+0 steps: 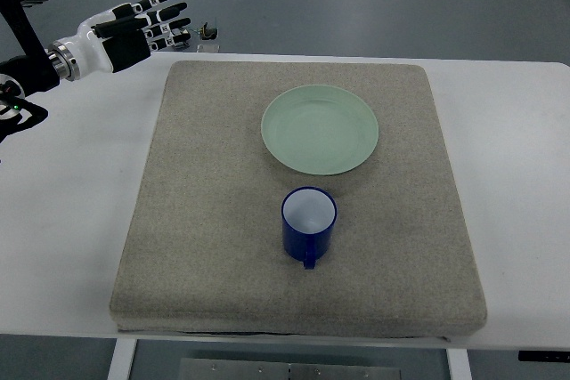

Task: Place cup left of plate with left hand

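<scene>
Our left hand (142,26) hovers off the mat's (196,220) far-left corner, fingers spread, holding nothing. The cup (309,222) stands untouched just below the plate (320,129), so everything remains.

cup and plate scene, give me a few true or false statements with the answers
1. The blue cup stands upright on the grey mat. True.
2. The cup is to the left of the green plate. False: it stands on the near side of the plate, just clear of its rim.
3. The left robot hand holds the cup. False: it hovers with fingers spread past the mat's far left corner, holding nothing.
4. The cup's handle points toward the near edge of the mat. True.
5. Food lies on the plate. False: the plate is bare.
</scene>
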Motion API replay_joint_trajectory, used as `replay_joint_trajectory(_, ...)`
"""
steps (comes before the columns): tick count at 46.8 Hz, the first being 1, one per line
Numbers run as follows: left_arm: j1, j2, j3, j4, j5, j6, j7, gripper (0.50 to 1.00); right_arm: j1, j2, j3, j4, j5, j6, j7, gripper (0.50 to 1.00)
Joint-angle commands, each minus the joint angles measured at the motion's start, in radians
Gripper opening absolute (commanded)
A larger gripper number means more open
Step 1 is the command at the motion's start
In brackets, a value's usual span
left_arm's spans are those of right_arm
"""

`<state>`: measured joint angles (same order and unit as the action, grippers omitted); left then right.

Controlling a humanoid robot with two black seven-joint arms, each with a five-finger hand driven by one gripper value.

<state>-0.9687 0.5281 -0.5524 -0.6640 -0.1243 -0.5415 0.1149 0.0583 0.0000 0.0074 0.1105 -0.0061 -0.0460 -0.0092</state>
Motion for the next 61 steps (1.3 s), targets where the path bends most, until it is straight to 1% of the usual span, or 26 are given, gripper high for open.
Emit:
replay_joint_trajectory(1, 0.001, 0.0, 0.0, 0.001, 0.003, 0.0, -0.001, 0.999, 0.0, 0.0, 0.0, 0.0, 0.0, 0.0, 0.0, 0.934)
replay_joint_trajectory(26, 0.005, -0.003, -0.004, 0.01, 0.006, 0.012, -0.006, 0.999, 0.0, 0.0, 0.0, 0.0, 0.0, 0.0, 0.0, 0.934)
replay_joint_trajectory(36, 0.005, 0.0, 0.002, 0.01, 0.031, 0.0, -0.076, 0.999, 0.0, 0.0, 0.0, 0.0, 0.0, 0.0, 0.0, 0.934)
replay_joint_trajectory(47, 0.004, 0.004, -0.003, -0.008, 0.244, -0.009, -0.092, 0.999, 0.0, 0.0, 0.0, 0.0, 0.0, 0.0, 0.0, 0.934)
replay_joint_trajectory(49, 0.004, 0.01, -0.003, -0.022, 0.285, -0.018, -0.093, 0.996, 0.0, 0.0, 0.0, 0.0, 0.0, 0.0, 0.0, 0.934)
replay_joint_trajectory(54, 0.005, 0.033, -0.004, -0.065, 0.373, -0.069, -0.109, 0.996, 0.0, 0.0, 0.0, 0.0, 0.0, 0.0, 0.0, 0.934)
replay_joint_trajectory(61, 0.027, 0.056, -0.004, -0.127, 0.43, -0.069, -0.144, 0.996, 0.0, 0.0, 0.0, 0.0, 0.0, 0.0, 0.0, 0.934)
